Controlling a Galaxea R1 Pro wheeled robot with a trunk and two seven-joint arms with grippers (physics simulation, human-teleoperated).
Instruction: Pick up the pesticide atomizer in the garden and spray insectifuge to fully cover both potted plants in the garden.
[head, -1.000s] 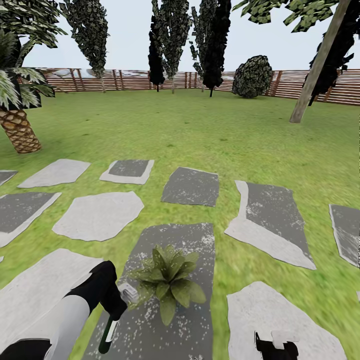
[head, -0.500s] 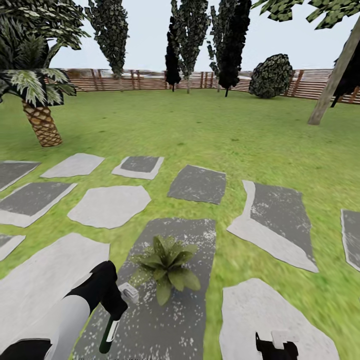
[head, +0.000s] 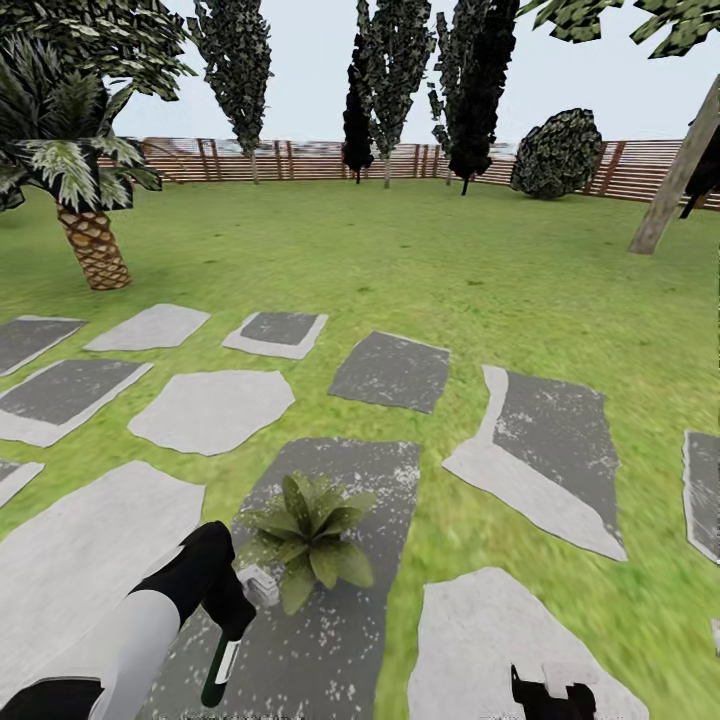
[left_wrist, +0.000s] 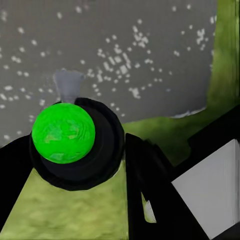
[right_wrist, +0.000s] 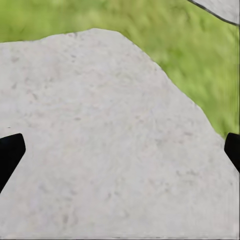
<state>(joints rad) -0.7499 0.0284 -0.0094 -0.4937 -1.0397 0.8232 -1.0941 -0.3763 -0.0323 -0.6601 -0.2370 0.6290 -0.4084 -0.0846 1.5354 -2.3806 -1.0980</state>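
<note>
Down low, the left gripper (head: 232, 622) grips the bottle (head: 219, 668) (spray head beside the potted plant (head: 305, 537)). The right gripper (right_wrist: 120, 150) hangs wide open, empty, above a pale paving stone (right_wrist: 100, 150).

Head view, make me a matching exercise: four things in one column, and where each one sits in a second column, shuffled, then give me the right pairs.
Things:
1. pesticide atomizer
2. potted plant
3. palm
4. round dark bush

Places:
A. on the lawn, far left
B. on a speckled dark grey paving stone
C. in the left gripper, bottle hanging down
D. in front of the wooden fence, far right

Pairs: 1-C, 2-B, 3-A, 4-D
</note>
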